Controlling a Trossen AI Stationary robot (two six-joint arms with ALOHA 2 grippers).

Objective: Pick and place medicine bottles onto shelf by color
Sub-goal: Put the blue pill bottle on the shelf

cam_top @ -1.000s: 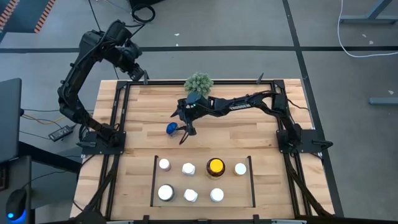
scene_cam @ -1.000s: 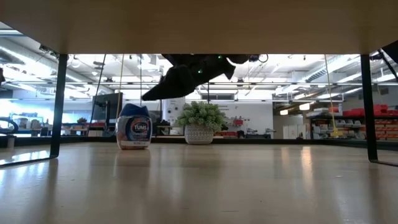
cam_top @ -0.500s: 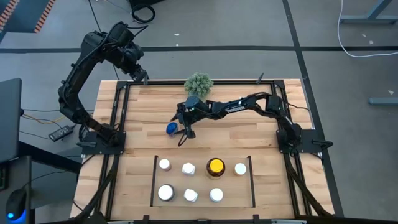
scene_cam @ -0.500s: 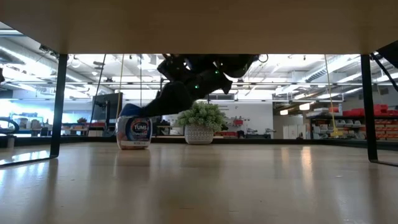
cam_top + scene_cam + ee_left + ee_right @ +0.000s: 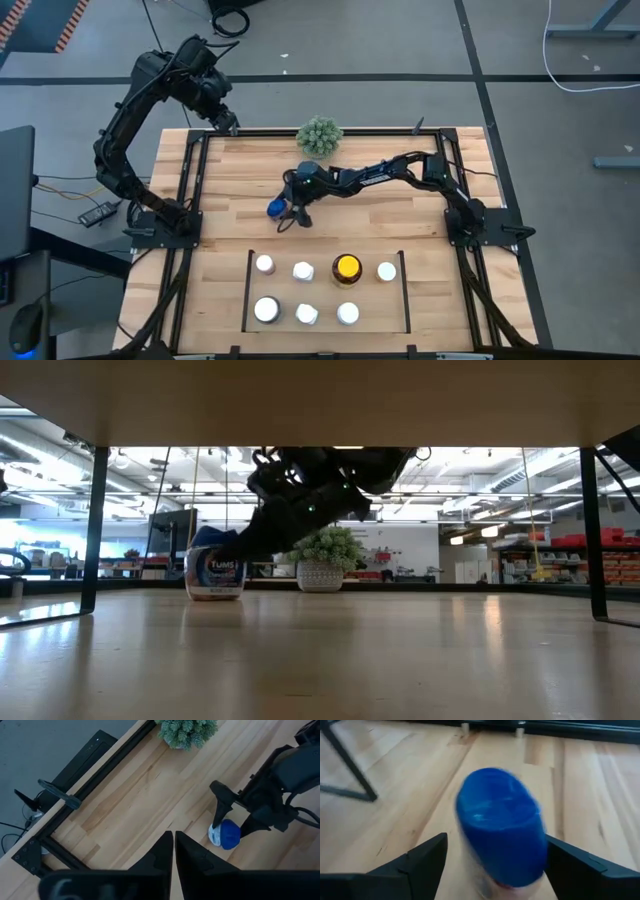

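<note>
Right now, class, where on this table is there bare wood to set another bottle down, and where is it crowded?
Free: the strip between the blue bottle and the shelf; the shelf's lower right corner, beside the last white-capped bottle. Crowded: around the blue bottle, which the right tool straddles open, near the plant. The left tool waits shut at the far left corner.

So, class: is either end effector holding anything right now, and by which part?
Nothing is held. The right end effector straddles the blue bottle with fingers open; the left end effector is shut on nothing.
</note>
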